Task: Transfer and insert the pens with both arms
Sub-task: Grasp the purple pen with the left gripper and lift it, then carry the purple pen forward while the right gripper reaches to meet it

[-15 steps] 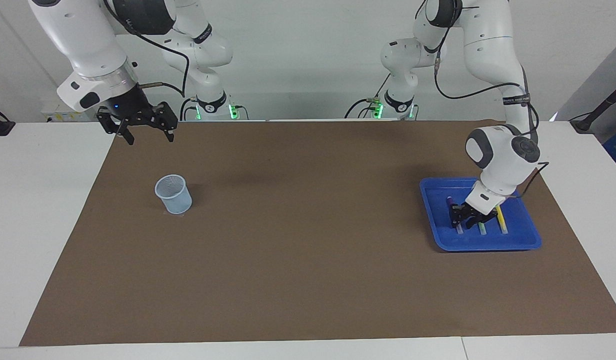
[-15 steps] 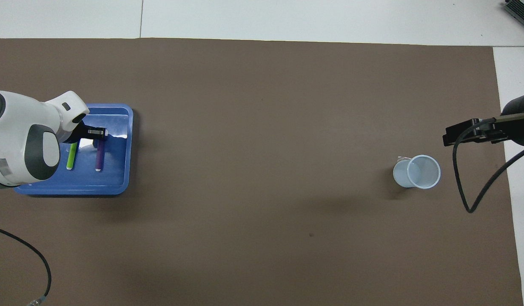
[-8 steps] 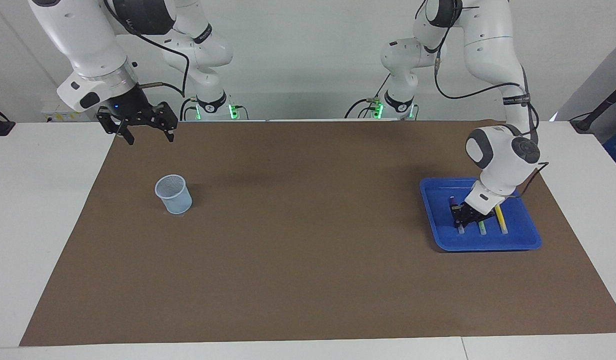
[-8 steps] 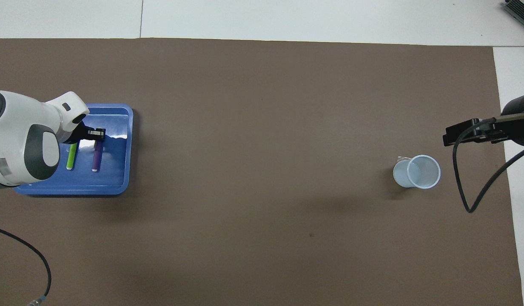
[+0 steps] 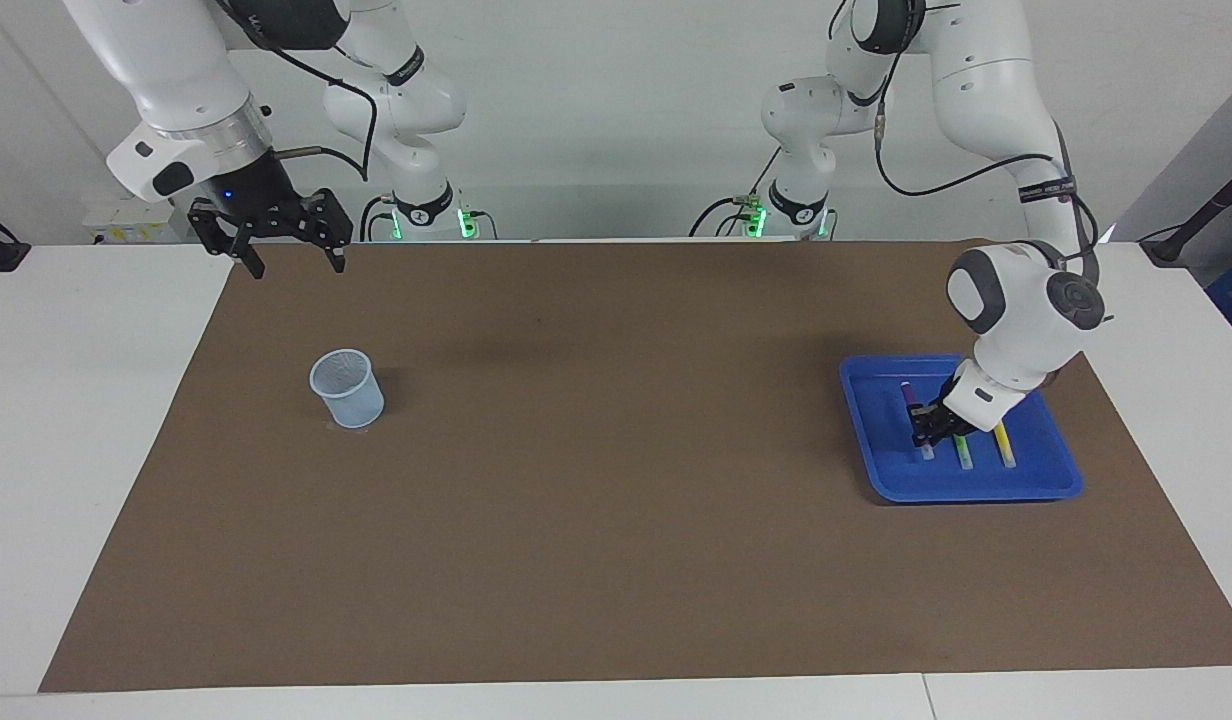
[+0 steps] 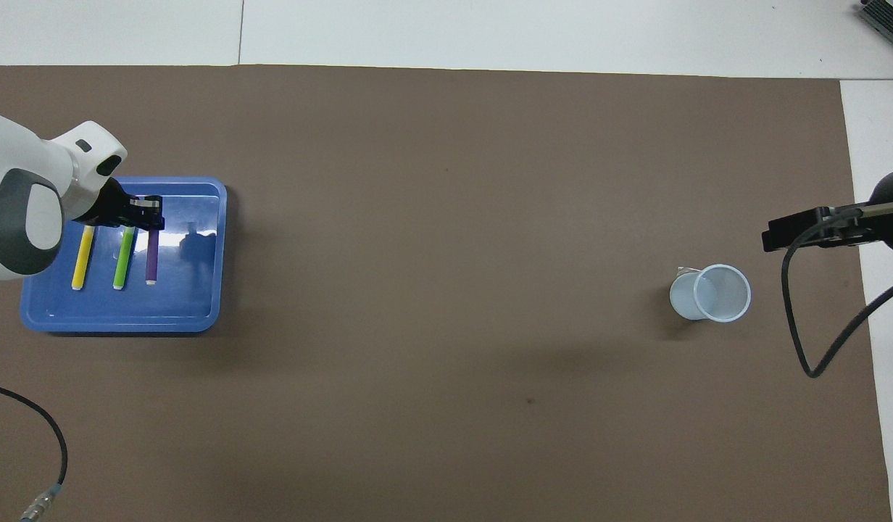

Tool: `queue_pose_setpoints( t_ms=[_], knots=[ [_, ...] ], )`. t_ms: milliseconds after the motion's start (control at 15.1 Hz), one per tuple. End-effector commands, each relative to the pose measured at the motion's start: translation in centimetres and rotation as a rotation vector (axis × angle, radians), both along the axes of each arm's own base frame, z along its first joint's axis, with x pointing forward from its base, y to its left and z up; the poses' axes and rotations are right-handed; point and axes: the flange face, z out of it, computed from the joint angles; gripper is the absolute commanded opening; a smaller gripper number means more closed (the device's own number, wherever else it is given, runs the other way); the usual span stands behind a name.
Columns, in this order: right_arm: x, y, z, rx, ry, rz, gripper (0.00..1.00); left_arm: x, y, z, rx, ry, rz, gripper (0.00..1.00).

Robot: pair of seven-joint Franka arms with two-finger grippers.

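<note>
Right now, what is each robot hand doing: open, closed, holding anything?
Left gripper: closed on the purple pen, over the blue tray.
Right gripper: open, holding nothing, waiting in the air, higher than the cup.

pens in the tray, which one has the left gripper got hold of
The purple pen. The left gripper is shut on its end farther from the robots; the green pen and yellow pen lie untouched beside it in the blue tray.

Left gripper (image 6: 146, 212) at purple pen (image 6: 151, 255) top end — pen held in its grip
</note>
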Motion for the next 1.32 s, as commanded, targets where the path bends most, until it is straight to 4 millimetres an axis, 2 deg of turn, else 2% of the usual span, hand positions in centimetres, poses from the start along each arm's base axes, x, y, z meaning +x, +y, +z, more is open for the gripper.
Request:
queue_pose_setpoints(
  t_ms=[0,199,265,463,596,728,861,993,1258],
  knots=[
    [-0.8,1.2,0.1,0.017,-0.004,0.029,1.0,-0.8,-1.6,3.9,-0.013,0.014,0.16,0.0],
    [-1.1,1.7,-0.3,0.018,0.007,0.051,1.0,-1.7,-4.6,7.6,-0.119,0.043,0.482,0.0],
    [-1.2,3.2,-0.5,0.031,0.005,0.067,1.0,-2.2,-6.6,8.7,-0.128,0.059,0.555,0.0],
    [-0.9,4.9,-2.2,0.17,-0.033,0.018,1.0,-3.8,-11.5,11.3,-0.152,0.117,0.784,0.0],
    [-1.3,7.3,-3.0,0.22,-0.061,-0.057,1.0,-4.5,-14.0,12.7,-0.226,0.189,0.984,0.0],
    [-1.4,9.8,-3.2,0.256,-0.065,-0.134,1.0,-5.4,-16.1,13.9,-0.265,0.245,1.1,0.0],
    [-1.0,12.1,-3.3,0.38,-0.084,-0.256,1.0,-6.1,-17.0,14.2,-0.351,0.346,1.164,0.0],
    [-0.9,15.6,-3.4,0.442,-0.118,-0.262,1.0,-7.0,-17.5,13.6,-0.394,0.418,1.192,0.0],
    [-1.3,19.6,-2.8,0.554,-0.097,-0.443,1.0,-8.9,-19.6,12.8,-0.409,0.498,1.198,0.0]
  ],
)
